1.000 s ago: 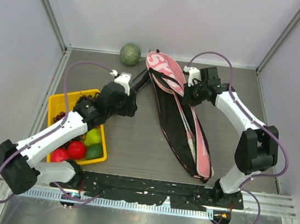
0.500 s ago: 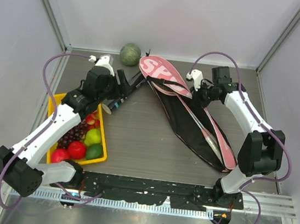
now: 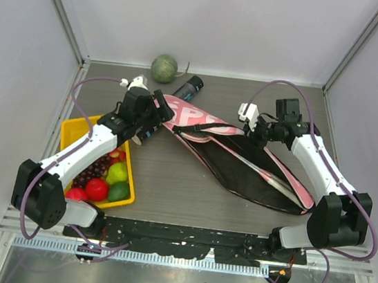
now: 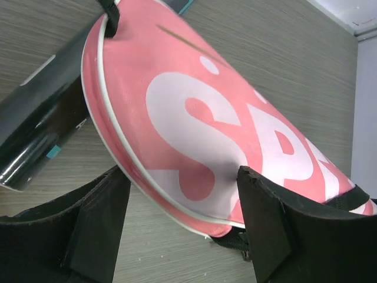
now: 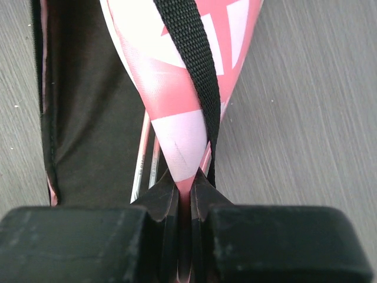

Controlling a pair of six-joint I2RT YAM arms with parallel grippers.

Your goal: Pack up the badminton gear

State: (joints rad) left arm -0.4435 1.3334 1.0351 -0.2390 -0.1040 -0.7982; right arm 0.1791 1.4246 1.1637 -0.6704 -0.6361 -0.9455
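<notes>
1. The table (image 3: 170,181) is flat, grey and wood-grained.
2. The racket bag (image 3: 196,116) is a long teardrop of glossy pink vinyl with white lettering and piping and a black lining. It lies unzipped and slanted across the middle of the table, with a woven black strap (image 5: 188,47) over it.
3. The yellow tray (image 3: 72,129) is rectangular plastic and sits at the left.
4. The black tube (image 3: 190,86) is a shiny cylinder overlapped by the bag's rounded end.
5. The left gripper (image 4: 182,177) has matte fingers spread wide, straddling that end.
6. The right gripper (image 5: 184,188) is pinched closed on the bag's pink flap.
7. The melon (image 3: 164,68) is green and round, and sits at the far edge.
</notes>
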